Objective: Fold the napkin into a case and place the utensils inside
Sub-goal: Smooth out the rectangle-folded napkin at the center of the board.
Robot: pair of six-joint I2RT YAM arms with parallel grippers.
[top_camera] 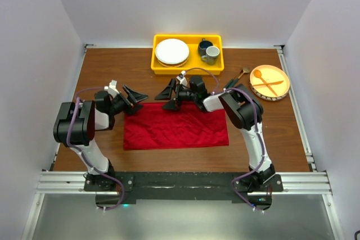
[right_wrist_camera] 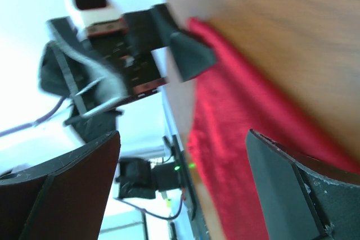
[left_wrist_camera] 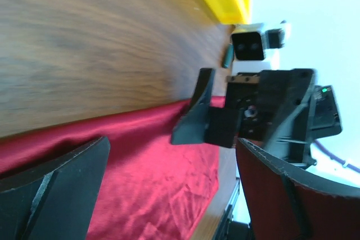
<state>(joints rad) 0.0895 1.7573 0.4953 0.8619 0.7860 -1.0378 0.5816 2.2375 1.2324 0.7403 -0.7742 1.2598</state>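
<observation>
The red napkin (top_camera: pixel 175 126) lies flat on the wooden table as a wide rectangle, slightly rumpled. It also shows in the left wrist view (left_wrist_camera: pixel 146 167) and the right wrist view (right_wrist_camera: pixel 236 127). My left gripper (top_camera: pixel 139 100) is open and empty, just above the cloth's far left corner. My right gripper (top_camera: pixel 164 100) is open and empty over the far edge, facing the left one. The gold utensils (top_camera: pixel 268 81) lie crossed on a round wooden plate (top_camera: pixel 283 90) at the right. No cloth is between either pair of fingers (left_wrist_camera: pixel 56 189) (right_wrist_camera: pixel 304 189).
A yellow tray (top_camera: pixel 159 66) at the back holds white plates (top_camera: pixel 172 51) and two mugs (top_camera: pixel 208 51). Another thin utensil (top_camera: pixel 241 75) lies on the table left of the wooden plate. White walls enclose the table on three sides.
</observation>
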